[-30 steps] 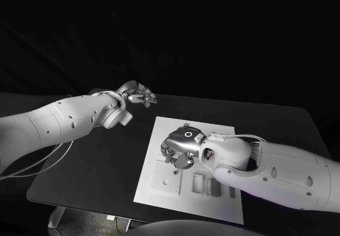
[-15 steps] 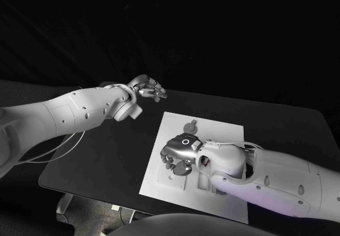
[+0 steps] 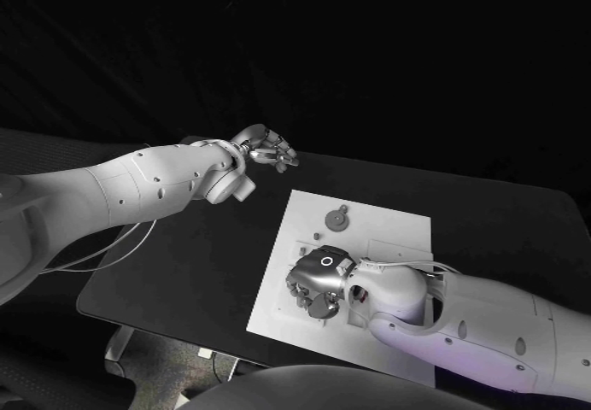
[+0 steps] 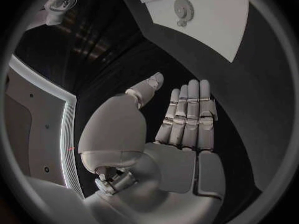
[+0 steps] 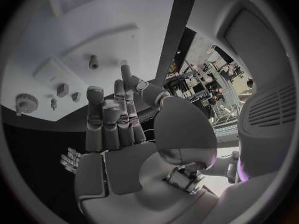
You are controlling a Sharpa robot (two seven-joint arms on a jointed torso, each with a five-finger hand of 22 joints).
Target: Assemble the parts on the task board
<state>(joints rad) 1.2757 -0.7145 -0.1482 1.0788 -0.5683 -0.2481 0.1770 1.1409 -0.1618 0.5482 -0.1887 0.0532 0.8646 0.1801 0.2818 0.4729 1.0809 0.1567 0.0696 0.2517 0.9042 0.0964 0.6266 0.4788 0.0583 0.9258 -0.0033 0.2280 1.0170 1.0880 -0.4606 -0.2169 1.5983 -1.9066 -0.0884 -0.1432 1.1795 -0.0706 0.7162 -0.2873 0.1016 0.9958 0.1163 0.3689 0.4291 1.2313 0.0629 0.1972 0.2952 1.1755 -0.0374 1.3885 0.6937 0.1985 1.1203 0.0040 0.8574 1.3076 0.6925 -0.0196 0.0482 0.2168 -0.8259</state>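
Black table (image 3: 197,256), task board (image 3: 370,231) long axis running away; left hand (image 3: 265,147) spread, right hand (image 3: 317,282) fingers apart, empty.

The black table (image 3: 197,256) carries the white task board (image 3: 382,226), which lies flat near its middle, a little toward the robot's right, with bare dark tabletop running round it on the left, the far side and the right.
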